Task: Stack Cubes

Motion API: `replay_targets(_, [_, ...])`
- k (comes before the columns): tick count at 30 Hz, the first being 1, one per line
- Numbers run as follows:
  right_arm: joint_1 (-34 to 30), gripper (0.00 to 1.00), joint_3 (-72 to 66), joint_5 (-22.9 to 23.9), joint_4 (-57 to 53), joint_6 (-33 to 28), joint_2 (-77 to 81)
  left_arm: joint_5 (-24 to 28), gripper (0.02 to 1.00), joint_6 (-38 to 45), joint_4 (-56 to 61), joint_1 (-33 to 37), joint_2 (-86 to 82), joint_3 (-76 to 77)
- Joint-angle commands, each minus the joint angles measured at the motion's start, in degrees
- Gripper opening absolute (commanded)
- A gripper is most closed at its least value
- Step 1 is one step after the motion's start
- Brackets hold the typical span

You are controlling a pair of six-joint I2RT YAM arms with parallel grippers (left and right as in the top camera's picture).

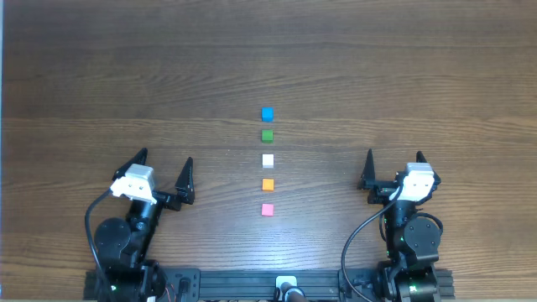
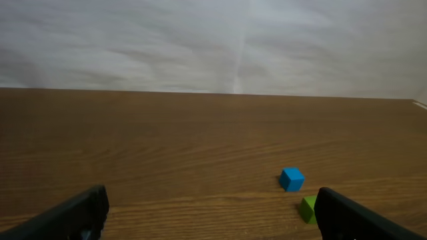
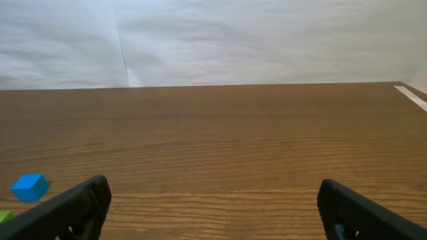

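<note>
Five small cubes lie in a line down the middle of the table: blue (image 1: 267,113) farthest, then green (image 1: 267,135), white (image 1: 268,160), orange (image 1: 268,184) and pink (image 1: 267,209) nearest. My left gripper (image 1: 163,170) stands open at the lower left, well apart from the cubes. My right gripper (image 1: 393,168) stands open at the lower right, also clear of them. The left wrist view has the blue cube (image 2: 291,179) and the green cube (image 2: 307,208) beside one finger. In the right wrist view the blue cube (image 3: 29,187) and a sliver of the green cube (image 3: 5,216) appear.
The wooden table (image 1: 126,75) stretches wide on all sides of the cube row. A pale wall (image 2: 213,40) stands beyond the table's far edge.
</note>
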Motion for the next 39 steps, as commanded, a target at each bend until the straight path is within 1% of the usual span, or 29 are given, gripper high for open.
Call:
replay_targets(1, [-0.31,0.993,-0.28,-0.04,-0.22,0.13,-0.57,0.52,1.0,1.03,0.26,0.26,-0.42,-0.5])
replay_targets(36, [-0.31,0.991,-0.28,-0.02,-0.22,0.11,-0.57,0.09,1.0,1.01,0.22,0.26,-0.2,-0.5])
replay_targets(39, [-0.31,0.993,-0.28,-0.04,-0.22,0.11,-0.57,0.17,1.0,-0.68,0.24,0.02,-0.2,-0.5])
